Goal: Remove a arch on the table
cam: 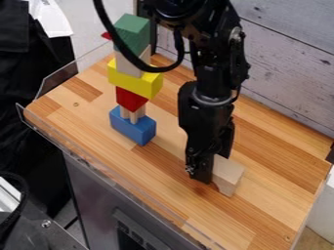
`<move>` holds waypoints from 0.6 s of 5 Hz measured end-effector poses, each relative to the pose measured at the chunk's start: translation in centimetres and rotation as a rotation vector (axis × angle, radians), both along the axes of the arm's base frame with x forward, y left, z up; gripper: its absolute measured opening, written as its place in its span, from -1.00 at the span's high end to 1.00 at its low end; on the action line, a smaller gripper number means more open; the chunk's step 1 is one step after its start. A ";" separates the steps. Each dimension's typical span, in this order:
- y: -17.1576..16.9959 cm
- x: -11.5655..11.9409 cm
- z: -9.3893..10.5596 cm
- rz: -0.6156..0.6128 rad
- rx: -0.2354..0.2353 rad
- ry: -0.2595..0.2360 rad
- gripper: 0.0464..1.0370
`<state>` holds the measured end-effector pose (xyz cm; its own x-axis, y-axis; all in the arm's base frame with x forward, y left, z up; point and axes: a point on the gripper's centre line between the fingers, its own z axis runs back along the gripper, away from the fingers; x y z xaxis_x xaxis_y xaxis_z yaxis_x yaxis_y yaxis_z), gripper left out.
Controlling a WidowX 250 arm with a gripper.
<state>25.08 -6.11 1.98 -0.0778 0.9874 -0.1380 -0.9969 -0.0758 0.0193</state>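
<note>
While one pincer (203, 172), its opening and grip impossible to tell, is partly hiding one pale arch (227, 176) on the bench (134, 168), one green block (132, 33), one yellow block (134, 80), one red block (130, 99) and one blue block (132, 127) are helping form one tower (129, 66) well apart.

Bench (173, 163): brightly and evenly lit; shadows soft and faint.
Blue block (134, 127): top face lighter than sides, indicating light from above.
Arch (227, 172), right of the blue block: upper face pale, lower part shaded.
Black cloth (23, 88), left of the blue block: very dark, folds barely readable.
Clear rim (55, 80), beyond the blue block: thin glints.
Arm (209, 73), right of the blue block: black, small highlights.
</note>
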 end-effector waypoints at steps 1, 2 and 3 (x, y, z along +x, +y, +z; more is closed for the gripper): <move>0.3 0.0 0.2 -0.026 0.017 -0.004 -0.93; 0.7 0.9 2.0 -0.068 0.051 -0.060 -0.92; 0.9 1.4 5.4 -0.158 0.087 -0.150 -0.92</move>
